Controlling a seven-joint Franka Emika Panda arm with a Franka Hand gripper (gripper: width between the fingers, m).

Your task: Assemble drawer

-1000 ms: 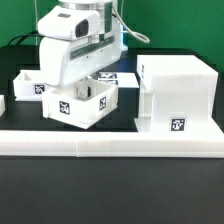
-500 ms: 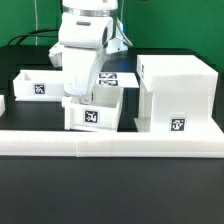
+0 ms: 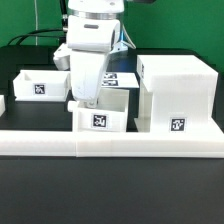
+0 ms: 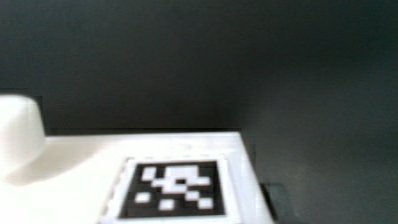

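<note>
A small white tray (image 3: 101,113) with a tag on its front stands on the black table just behind the low white wall, close to the left side of the tall white casing (image 3: 176,92). My gripper (image 3: 88,100) reaches down into the tray from above, and its fingers look closed on the tray's back wall. The wrist view shows a white tagged surface of the tray (image 4: 178,188) over the dark table, with a rounded white shape (image 4: 15,135) beside it. A second tray (image 3: 42,84) lies at the exterior view's left.
The long low white L-shaped wall (image 3: 110,143) runs across the front. The marker board (image 3: 121,78) lies flat behind the held tray. A small white part (image 3: 2,104) shows at the left edge.
The tray in my gripper has turned from skewed to square with the wall and has moved toward the exterior view's right, closer to the casing. The arm moved with it.
</note>
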